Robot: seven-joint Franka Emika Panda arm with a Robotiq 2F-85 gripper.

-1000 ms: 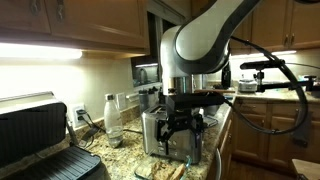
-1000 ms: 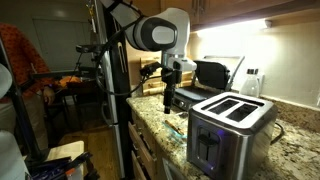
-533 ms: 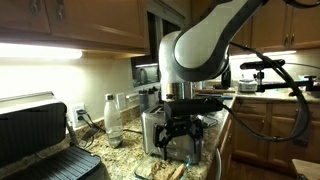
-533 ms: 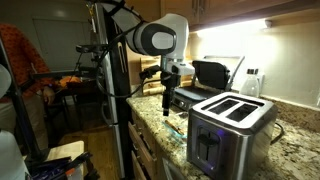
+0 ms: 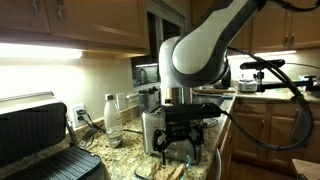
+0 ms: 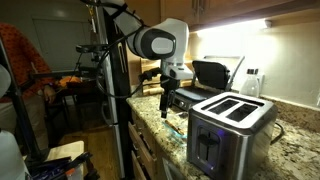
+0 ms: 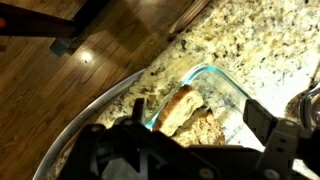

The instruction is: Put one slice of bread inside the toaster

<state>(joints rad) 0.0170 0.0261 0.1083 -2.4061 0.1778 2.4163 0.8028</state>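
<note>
Tan slices of bread [image 7: 183,112] with darker crusts lie in a clear glass dish [image 7: 222,82] on the granite counter, straight below my gripper in the wrist view. The dish also shows in an exterior view [image 5: 160,171]. My gripper [image 7: 190,135] is open and empty, its black fingers spread to either side above the bread. It hangs over the counter in both exterior views [image 5: 178,147] [image 6: 169,101]. The steel toaster [image 6: 230,128] with two top slots stands at the counter's near end. It sits behind the gripper in an exterior view [image 5: 160,131].
A black-and-silver contact grill [image 5: 40,140] stands open on the counter. A clear plastic bottle [image 5: 112,118] stands near the wall. The counter edge and wooden floor [image 7: 90,70] lie beside the dish. A person in red [image 6: 18,70] stands by a rack.
My gripper has come down a little toward the glass dish with the bread. The fingers stay open.
</note>
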